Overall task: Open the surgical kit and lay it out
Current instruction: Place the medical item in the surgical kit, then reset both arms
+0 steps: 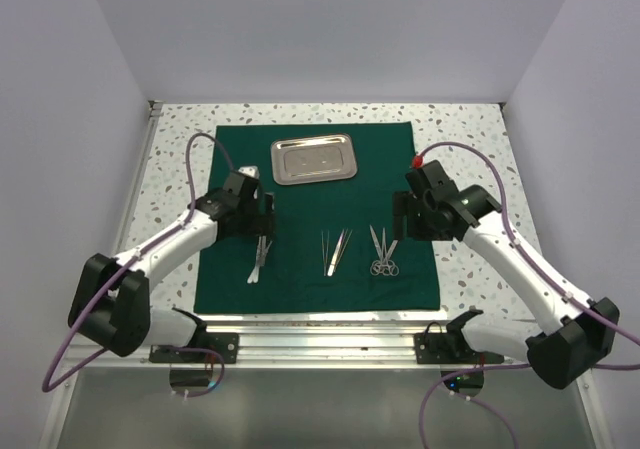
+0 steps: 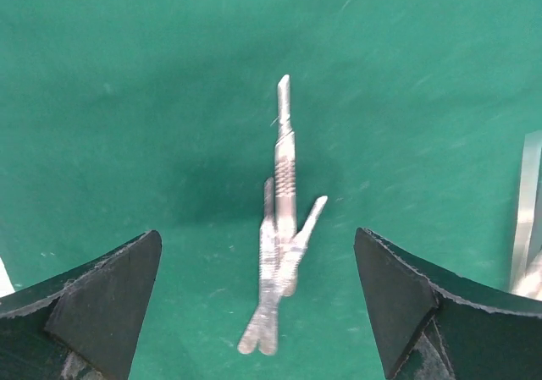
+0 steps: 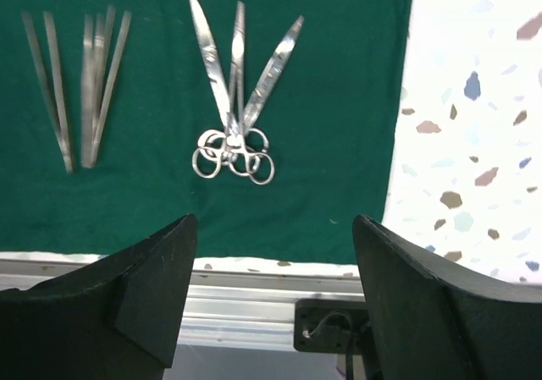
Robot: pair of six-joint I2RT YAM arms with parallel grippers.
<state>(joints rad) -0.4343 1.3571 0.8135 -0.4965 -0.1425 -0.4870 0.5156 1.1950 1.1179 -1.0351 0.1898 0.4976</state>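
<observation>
The dark green cloth (image 1: 320,204) lies spread flat on the table. The shiny steel tray (image 1: 313,159) sits on its far part. Near the front lie a small cluster of slim flat silver instruments (image 1: 260,259), tweezers (image 1: 335,251) and ring-handled scissors and forceps (image 1: 383,252). My left gripper (image 1: 265,217) hovers open and empty over the slim instruments (image 2: 279,228), which lie between its fingers (image 2: 93,312). My right gripper (image 1: 402,217) is open and empty above the cloth's right side; its view shows the ring-handled tools (image 3: 235,118) and the tweezers (image 3: 80,84) ahead.
The speckled tabletop (image 1: 470,149) surrounds the cloth. An aluminium rail (image 1: 320,337) runs along the near edge with the arm bases. White walls (image 1: 70,119) close in the left, back and right. Purple cables (image 1: 205,149) loop over both arms.
</observation>
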